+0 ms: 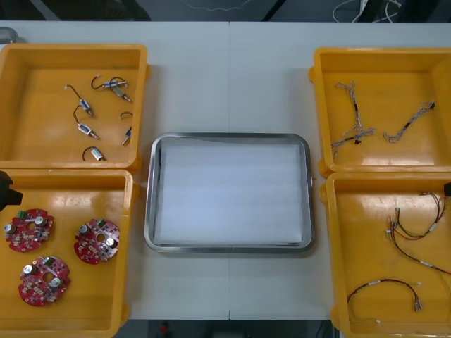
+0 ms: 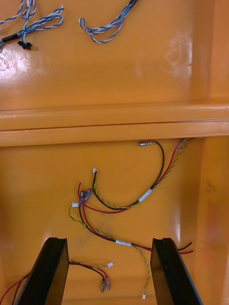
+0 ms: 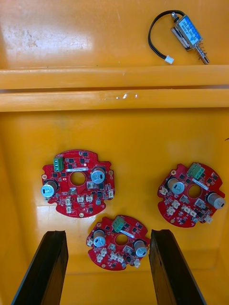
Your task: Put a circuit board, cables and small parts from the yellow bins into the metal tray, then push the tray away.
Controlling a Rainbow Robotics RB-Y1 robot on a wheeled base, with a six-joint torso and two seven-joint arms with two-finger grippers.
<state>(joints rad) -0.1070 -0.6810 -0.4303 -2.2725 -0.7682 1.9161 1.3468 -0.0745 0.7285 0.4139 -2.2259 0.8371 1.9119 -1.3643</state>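
Work is only just beginning, by my reading. From the front, the metal tray is lying between the yellow bins with nothing inside it, so every item is waiting to be moved, and the push is waiting too. Three circuit boards are sitting in the near left bin, small metal parts in the far left one, blue and white cables in the far right, and red and yellow cables in the near right.

In the right wrist view, the right gripper is hanging over the red and yellow cables with its jaws spread wide, gripping nothing.

In the left wrist view, the left gripper is hovering over the boards, its jaws likewise wide apart and empty, with the nearest circuit board lying just ahead, between the two fingers
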